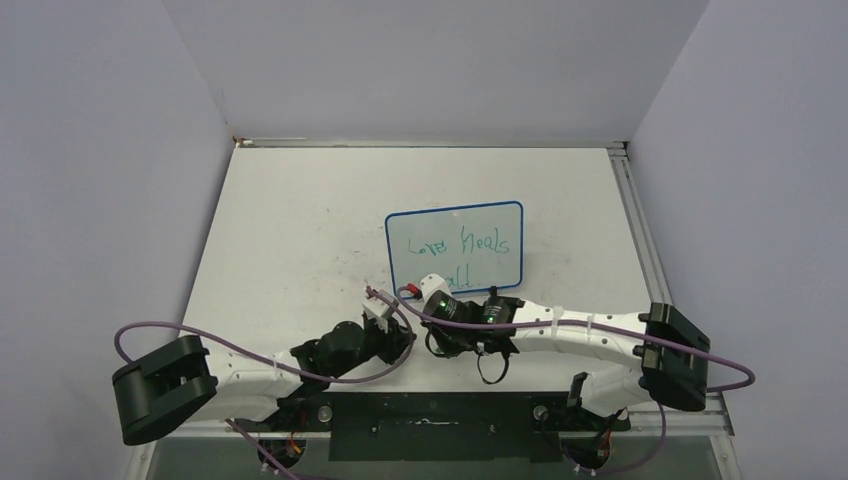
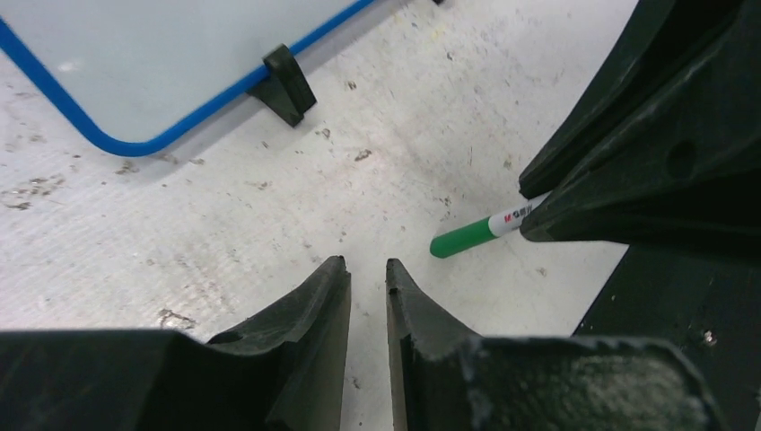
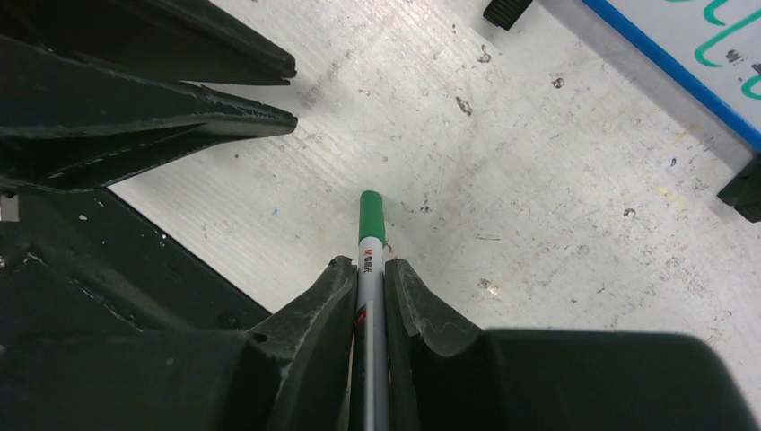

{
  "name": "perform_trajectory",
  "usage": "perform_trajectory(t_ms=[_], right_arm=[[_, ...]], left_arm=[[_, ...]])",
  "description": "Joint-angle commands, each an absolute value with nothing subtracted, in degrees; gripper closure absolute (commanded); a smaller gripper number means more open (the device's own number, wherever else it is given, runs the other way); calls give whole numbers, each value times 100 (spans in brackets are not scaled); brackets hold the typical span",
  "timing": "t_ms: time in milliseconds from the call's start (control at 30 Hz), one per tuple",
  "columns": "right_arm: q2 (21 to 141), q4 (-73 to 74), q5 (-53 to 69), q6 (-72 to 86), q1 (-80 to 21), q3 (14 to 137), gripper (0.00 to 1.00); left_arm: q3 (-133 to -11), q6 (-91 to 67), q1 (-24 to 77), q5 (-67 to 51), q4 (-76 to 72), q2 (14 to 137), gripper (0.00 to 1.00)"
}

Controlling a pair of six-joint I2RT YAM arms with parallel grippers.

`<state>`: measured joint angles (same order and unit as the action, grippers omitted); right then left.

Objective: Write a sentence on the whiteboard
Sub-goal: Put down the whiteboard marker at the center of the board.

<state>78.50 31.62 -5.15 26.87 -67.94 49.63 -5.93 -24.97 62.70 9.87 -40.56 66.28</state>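
Right fingers (image 3: 334, 301) are clamping the green marker (image 3: 371, 224) by its barrel, green end poking forward, low over the surface (image 3: 538, 180) by its near edge. Likely being parked, not writing. Left fingers (image 2: 316, 305) are almost closed, gripping nothing, moving just beside. The whiteboard (image 1: 500, 272) is lying around mid-surface, slightly right, just beyond both arms. The sentence (image 1: 458, 243) is showing in green across two lines, looking finished.

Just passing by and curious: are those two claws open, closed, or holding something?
Left gripper: closed or nearly so, holding nothing.
Right gripper: closed on the green marker.
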Motion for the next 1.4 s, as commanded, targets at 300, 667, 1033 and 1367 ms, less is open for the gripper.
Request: perform_trajectory(t_ms=[300, 667, 1033, 1367], right_arm=[[8966, 4157, -1058, 2919, -7030, 5400, 95], [9832, 4212, -1204, 3124, -7154, 5845, 95], [9310, 3565, -1553, 3307, -6968, 5843, 91], [8399, 2894, -1329, 3144, -6354, 5405, 31]], left_arm=[[-677, -3267, 5653, 1428, -2132, 4591, 80], [-1090, -3549, 4703, 668, -988, 4163, 81], [-1851, -3753, 4205, 845, 259, 3909, 64], [-3088, -3632, 3182, 756, 1537, 3930, 22]])
